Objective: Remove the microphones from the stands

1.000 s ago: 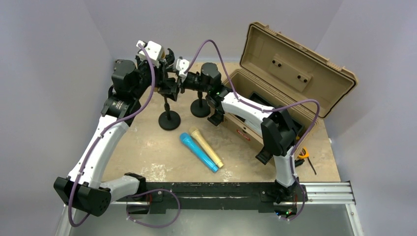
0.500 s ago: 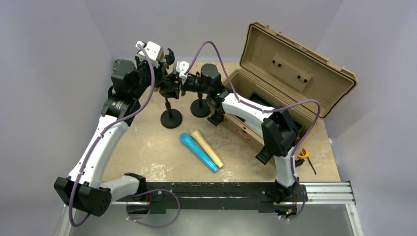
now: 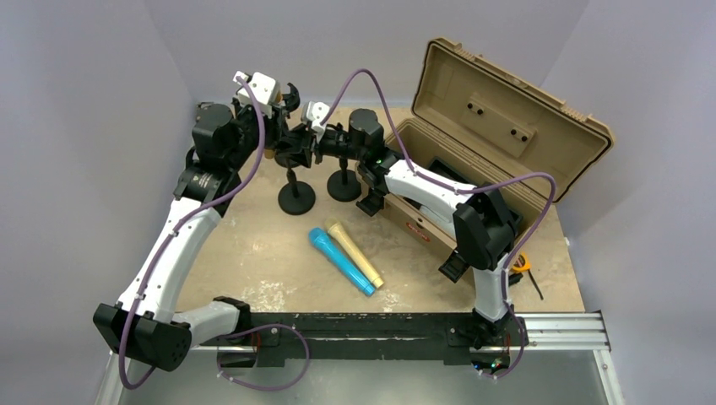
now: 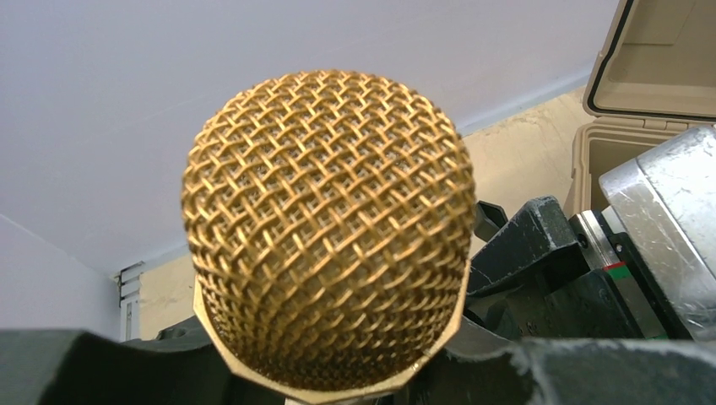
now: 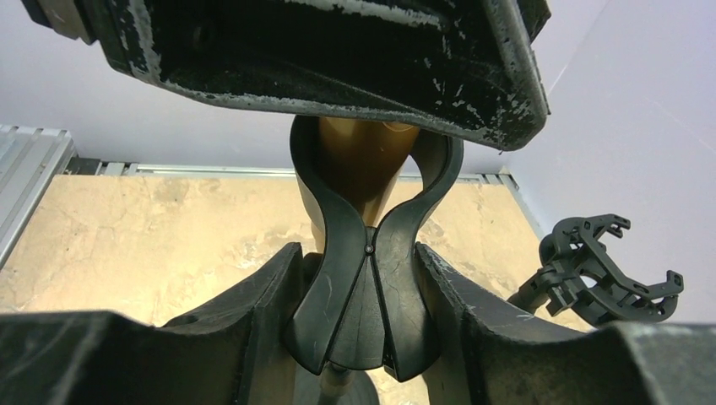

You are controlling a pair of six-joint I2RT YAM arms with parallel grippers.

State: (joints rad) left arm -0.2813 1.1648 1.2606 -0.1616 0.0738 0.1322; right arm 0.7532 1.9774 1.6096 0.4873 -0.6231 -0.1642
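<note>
A gold mesh microphone (image 4: pixel 329 228) fills the left wrist view. My left gripper (image 4: pixel 338 375) is shut on it just below the head. Its tan body (image 5: pixel 363 160) sits in the black clip (image 5: pixel 371 295) of the stand (image 3: pixel 295 197). My right gripper (image 5: pixel 363 287) is shut on that clip, with one finger (image 5: pixel 253 321) pressed to each side. From above, the left gripper (image 3: pixel 277 135) and right gripper (image 3: pixel 295 152) meet over the stand at the back left, and they hide the microphone.
A second black stand (image 3: pixel 344 186) rises beside the first. An empty clip (image 5: pixel 604 270) hangs behind, near the back wall. A blue microphone (image 3: pixel 338 260) and a gold one (image 3: pixel 355 251) lie mid-table. An open tan case (image 3: pixel 473 143) fills the right side.
My right gripper has closed from wide open onto the stand's clip. The stand's base has shifted slightly right and back. The left gripper keeps its hold.
</note>
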